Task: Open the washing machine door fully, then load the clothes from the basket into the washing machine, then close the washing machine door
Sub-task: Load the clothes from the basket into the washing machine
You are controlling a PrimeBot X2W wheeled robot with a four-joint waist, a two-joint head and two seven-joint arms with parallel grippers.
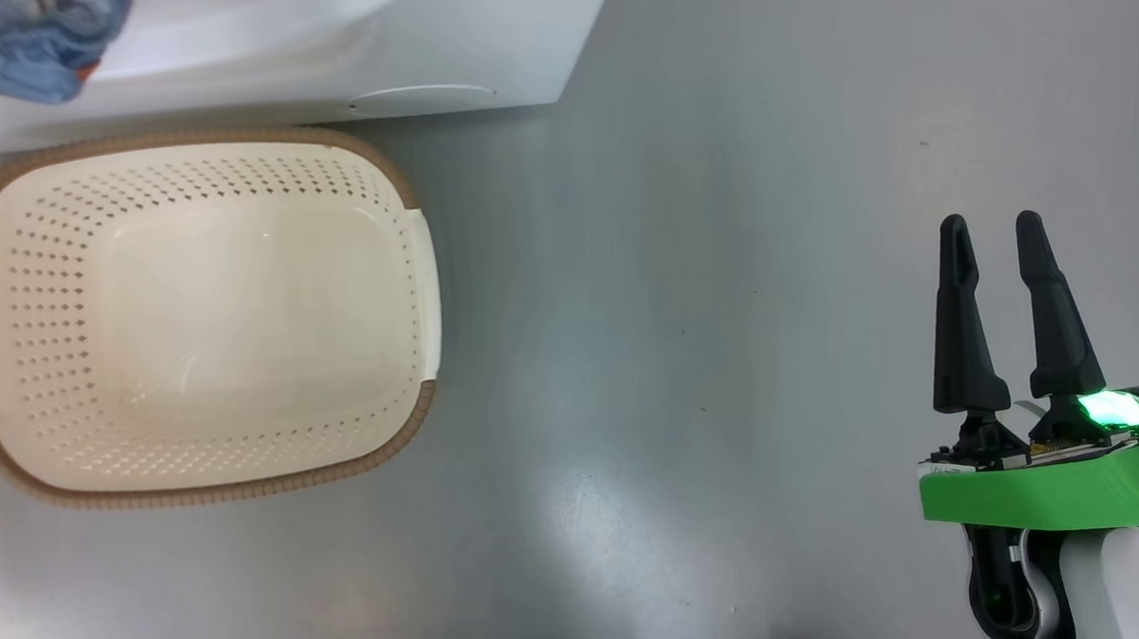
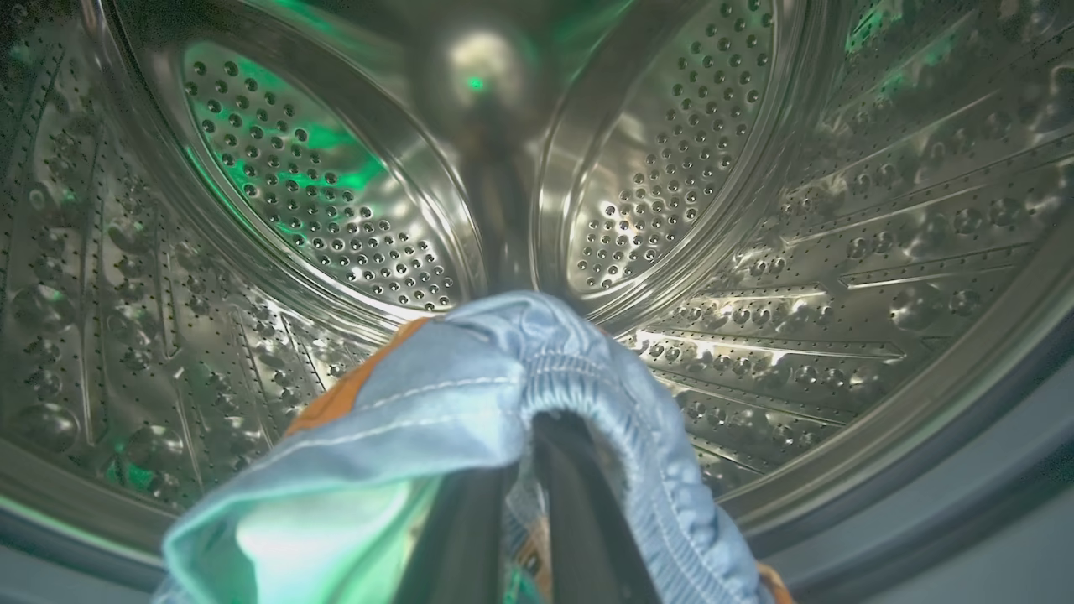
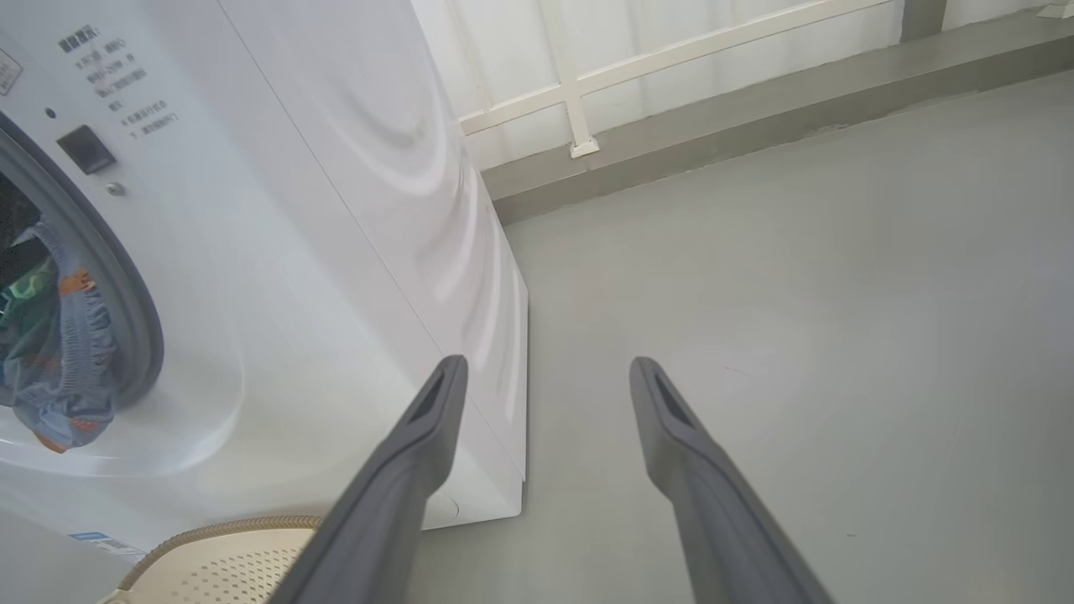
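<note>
Basket (image 1: 191,138) sits on the grey floor (image 1: 733,271) just in front of the washing machine (image 1: 350,23), its inside bare: nothing left to pick out of it. Clothes (image 2: 436,394), light blue with orange bits, hang bunched over the left gripper (image 2: 524,445), whose fingers stand narrow and pinch the fabric between them. That gripper is at the mouth of the steel drum (image 2: 839,252), pointing in toward the back wall. From the right wrist view the same bundle hangs at the grey rubber seal (image 3: 126,294), partly over its lip, not yet dropped. The door must be open, since the arm reaches in; how far open cannot be told. Judged progress: opening done, basket emptied, last load at the threshold. Left to do: push deeper, let go, pull the arm out, swing the door shut. Right gripper (image 1: 992,221) hovers over bare floor well apart from basket and machine, fingers spread, holding nothing. Edges to mind: the seal's lip below the bundle, where trailing fabric could catch or get trapped by the door. The basket's rim near the machine's front is another, and the machine's right corner. Open room: drum is roomy ahead, and floor to the right is wide.
</note>
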